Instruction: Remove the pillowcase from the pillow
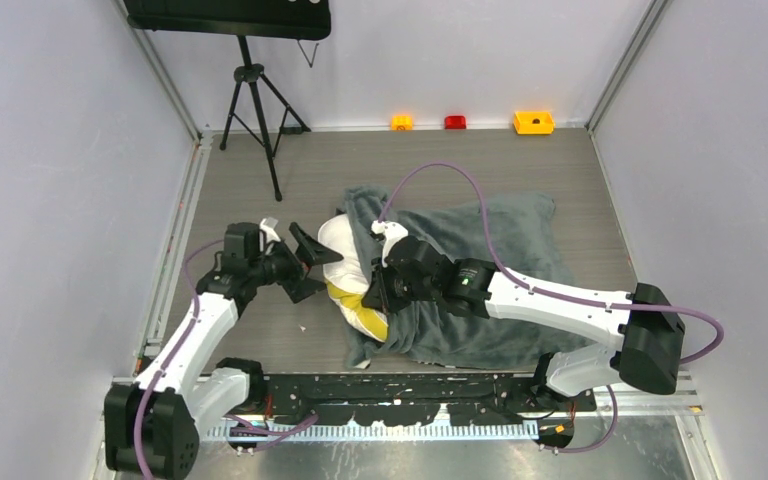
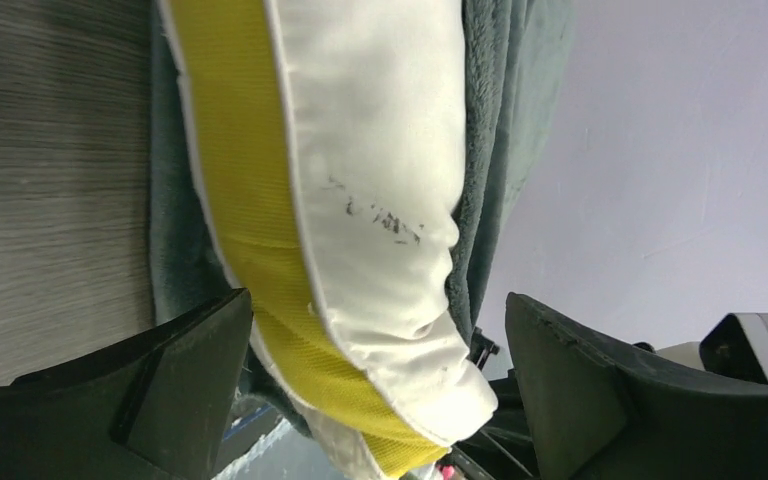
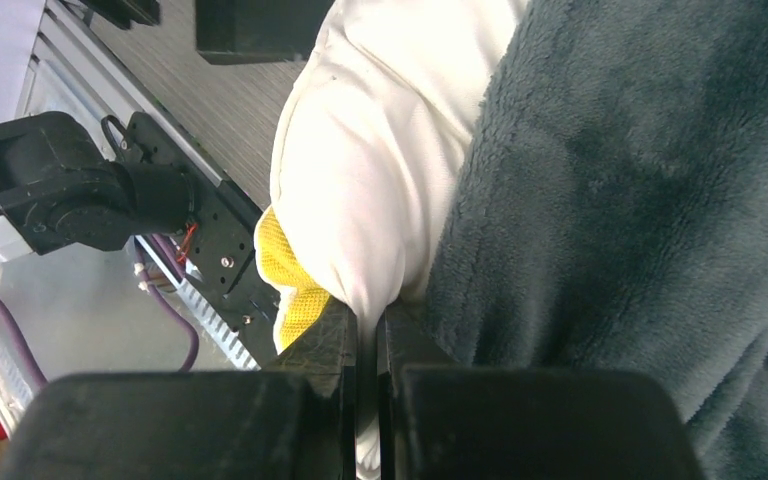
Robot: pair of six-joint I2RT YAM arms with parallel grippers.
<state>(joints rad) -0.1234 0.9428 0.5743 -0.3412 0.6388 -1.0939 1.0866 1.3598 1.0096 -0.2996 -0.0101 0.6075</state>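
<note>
Right gripper is pinching the white pillow edge beside the grey pillowcase — jaws nearly closed. Left gripper is gaping wide — pillow end lying between its fingers.

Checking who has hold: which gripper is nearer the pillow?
Right. The right gripper is shut on the pillow where it leaves the pillowcase. The left gripper hangs open just off the pillow's exposed end, apparently not touching.
</note>
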